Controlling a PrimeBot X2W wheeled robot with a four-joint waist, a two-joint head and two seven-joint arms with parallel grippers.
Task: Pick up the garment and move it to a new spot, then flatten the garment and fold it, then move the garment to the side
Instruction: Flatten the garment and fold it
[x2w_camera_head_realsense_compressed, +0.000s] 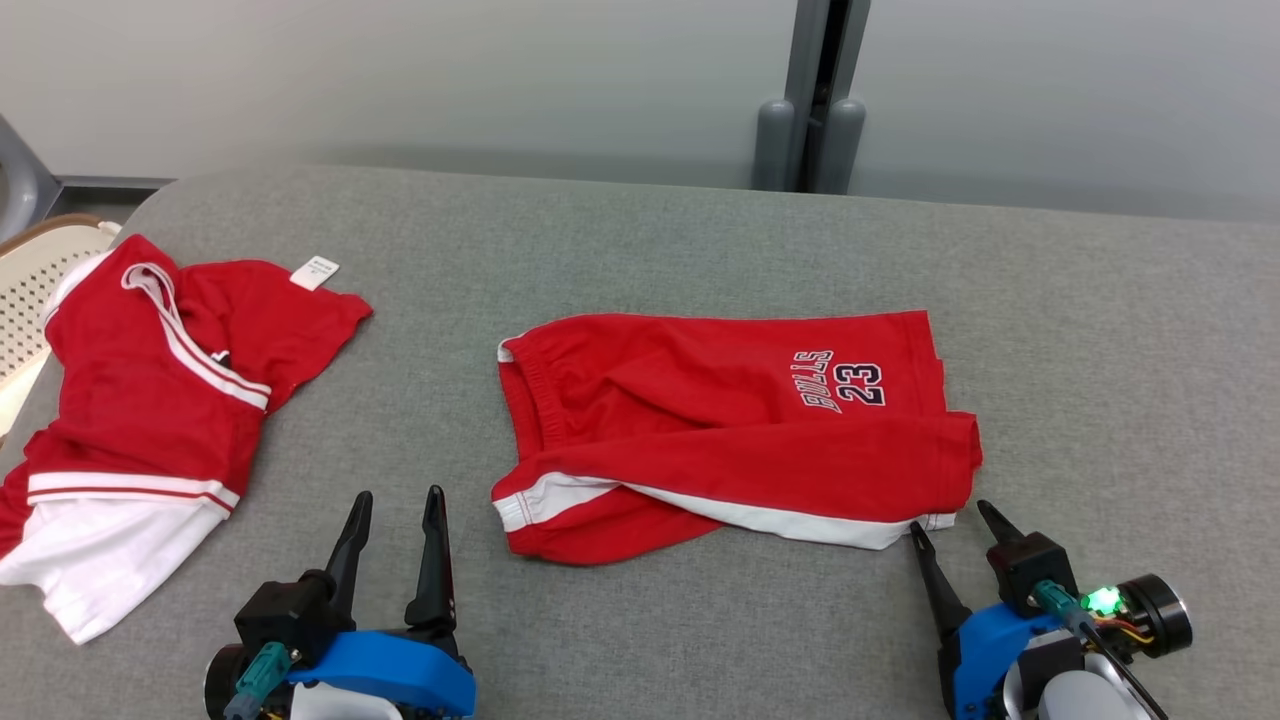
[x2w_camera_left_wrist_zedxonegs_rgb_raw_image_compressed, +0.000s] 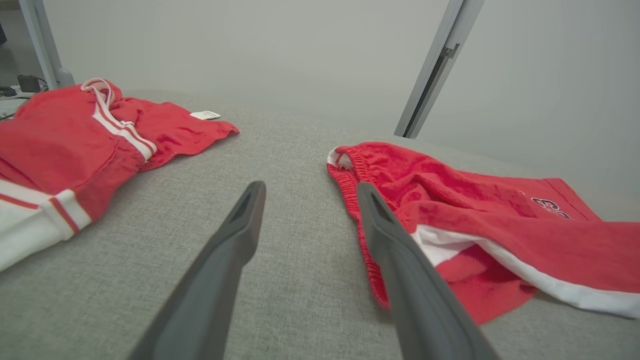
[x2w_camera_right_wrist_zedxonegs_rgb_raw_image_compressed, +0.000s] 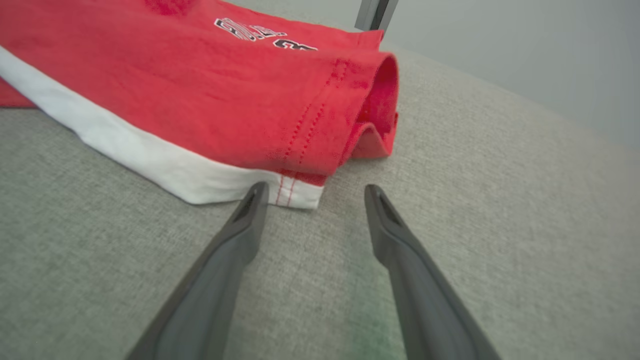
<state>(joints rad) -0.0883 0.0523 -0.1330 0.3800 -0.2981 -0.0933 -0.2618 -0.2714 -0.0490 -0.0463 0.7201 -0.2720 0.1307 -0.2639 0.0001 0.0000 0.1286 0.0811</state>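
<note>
Right wrist view: hem stitching is shown, unresolved in head view. Soft red shorts (x2w_camera_right_wrist_zedxonegs_rgb_raw_image_compressed: 225, 90), white-striped, are laid folded on woven grey table (x2w_camera_right_wrist_zedxonegs_rgb_raw_image_compressed: 500, 200); left gripper (x2w_camera_head_realsense_compressed: 399, 493) and right gripper (x2w_camera_head_realsense_compressed: 950, 516) are held apart, empty, beside them.

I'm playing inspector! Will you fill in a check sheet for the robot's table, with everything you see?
Surface: grey cloth-covered table, no spills seen.
Job's things: red shorts with a white stripe and a 23, lying wrinkled and loosely doubled over in the middle.
Clutter: a second red and white garment, crumpled at the table's left edge.
Grippers: left gripper open, over bare table beside the shorts' left end; right gripper open, tips at the shorts' near right corner; neither holds anything.
Cables: thin wires by a green light on the right wrist.
Surroundings: pale wall, grey post, cream perforated object at far left.
</note>
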